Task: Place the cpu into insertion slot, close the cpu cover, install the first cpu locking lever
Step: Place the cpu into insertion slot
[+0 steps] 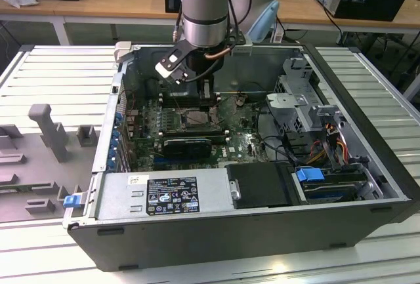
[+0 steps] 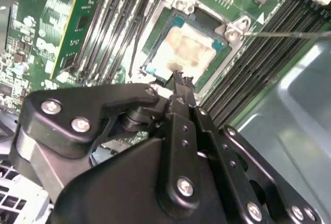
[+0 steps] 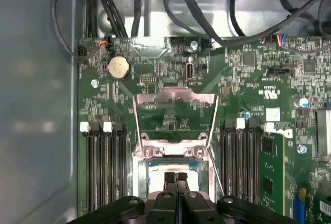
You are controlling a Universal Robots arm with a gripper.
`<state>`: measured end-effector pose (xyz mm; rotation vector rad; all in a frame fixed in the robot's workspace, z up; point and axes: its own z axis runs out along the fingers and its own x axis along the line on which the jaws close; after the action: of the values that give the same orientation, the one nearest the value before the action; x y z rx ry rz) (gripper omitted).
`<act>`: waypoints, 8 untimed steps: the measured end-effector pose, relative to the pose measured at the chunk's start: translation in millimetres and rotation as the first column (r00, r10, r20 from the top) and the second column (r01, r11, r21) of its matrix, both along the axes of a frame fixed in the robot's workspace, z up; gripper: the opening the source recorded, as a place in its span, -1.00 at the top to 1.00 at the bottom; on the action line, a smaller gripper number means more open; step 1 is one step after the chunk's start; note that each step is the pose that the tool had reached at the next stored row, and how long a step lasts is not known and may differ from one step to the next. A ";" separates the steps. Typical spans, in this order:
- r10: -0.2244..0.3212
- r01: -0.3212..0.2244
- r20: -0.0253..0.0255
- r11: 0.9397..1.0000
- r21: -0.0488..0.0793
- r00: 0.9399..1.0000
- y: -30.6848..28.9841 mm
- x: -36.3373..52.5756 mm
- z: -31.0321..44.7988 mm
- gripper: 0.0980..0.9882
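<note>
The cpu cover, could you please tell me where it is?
In the first wrist view, the cpu cover stands swung open off the insertion slot, on its side nearer the coin battery.

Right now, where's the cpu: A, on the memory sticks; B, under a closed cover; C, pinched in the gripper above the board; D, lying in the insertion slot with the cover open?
D: the second wrist view shows the cpu lying in the insertion slot, and the first wrist view shows the cpu cover swung back, open, with the gripper over the socket.
</note>
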<state>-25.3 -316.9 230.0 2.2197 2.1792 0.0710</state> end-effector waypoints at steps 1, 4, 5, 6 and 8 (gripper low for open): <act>0.000 0.000 0.000 1.000 0.000 1.000 -0.1 6.8 0.1 0.98; 0.000 0.000 0.000 1.000 0.000 1.000 -0.1 8.7 10.9 0.98; 0.000 0.000 0.000 1.000 0.000 1.000 -0.1 8.6 15.0 0.98; 0.000 0.000 0.000 1.000 0.000 1.000 -0.1 8.6 19.6 0.98; 0.000 0.000 0.000 1.000 0.000 1.000 -0.1 8.7 28.1 0.98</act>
<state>-16.6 -316.9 258.1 2.2196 2.1791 0.0707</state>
